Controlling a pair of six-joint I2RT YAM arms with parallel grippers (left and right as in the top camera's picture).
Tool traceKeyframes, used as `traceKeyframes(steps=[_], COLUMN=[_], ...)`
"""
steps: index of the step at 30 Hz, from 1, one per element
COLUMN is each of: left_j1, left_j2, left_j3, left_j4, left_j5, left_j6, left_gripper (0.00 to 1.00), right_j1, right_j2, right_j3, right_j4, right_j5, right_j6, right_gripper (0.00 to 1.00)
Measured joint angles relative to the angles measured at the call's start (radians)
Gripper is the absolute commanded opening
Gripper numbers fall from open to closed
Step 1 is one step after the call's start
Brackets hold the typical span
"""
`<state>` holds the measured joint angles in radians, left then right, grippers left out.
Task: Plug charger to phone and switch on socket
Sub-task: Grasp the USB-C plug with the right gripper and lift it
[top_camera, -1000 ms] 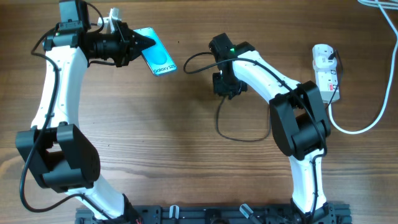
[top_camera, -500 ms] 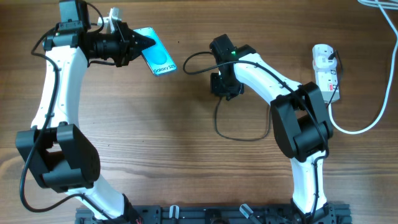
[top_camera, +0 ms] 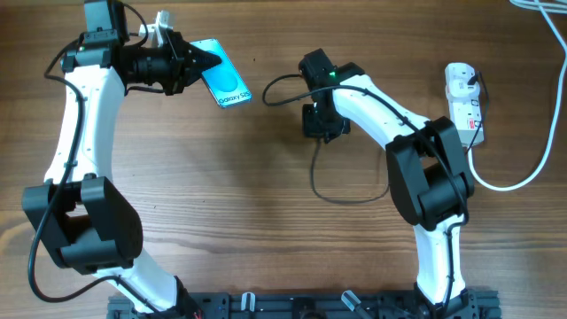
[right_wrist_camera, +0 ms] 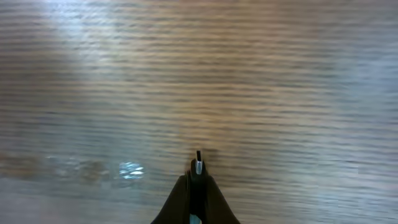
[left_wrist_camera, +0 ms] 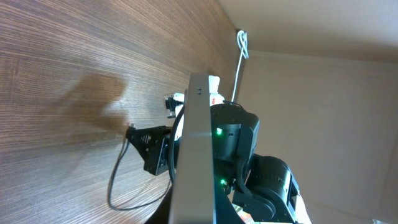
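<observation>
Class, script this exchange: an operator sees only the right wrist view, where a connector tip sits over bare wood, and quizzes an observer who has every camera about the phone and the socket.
Operator: I see the charger tip pinched in my fingers over bare table. Where is the phone?
Observer: The left gripper holds it at the table's left, with the screen facing the overhead camera.
Operator: And the socket?
Observer: It lies at the table's far right, beyond the right arm, with its white cord curving away.
</observation>
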<state>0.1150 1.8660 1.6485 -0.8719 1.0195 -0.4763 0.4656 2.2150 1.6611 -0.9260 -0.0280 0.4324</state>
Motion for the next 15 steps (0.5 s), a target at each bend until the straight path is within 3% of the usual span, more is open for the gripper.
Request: traceKeyframes(steps=[8,15], left_j1=[0.000,0.000], left_j2=[0.000,0.000], left_j3=[0.000,0.000], left_j4=[0.001,0.001], left_j5=[0.000,0.000], left_j6=[0.000,0.000], left_gripper=[0.04,0.04], right_j1=[0.000,-0.001], right_j2=[0.000,0.000], right_j3=[0.021,-0.019], right_j4=[-0.014,-0.017], right_j5=[0.025,-0.002], right_j6=[-0.045,-0.041], right_gripper=[0.05,0.16])
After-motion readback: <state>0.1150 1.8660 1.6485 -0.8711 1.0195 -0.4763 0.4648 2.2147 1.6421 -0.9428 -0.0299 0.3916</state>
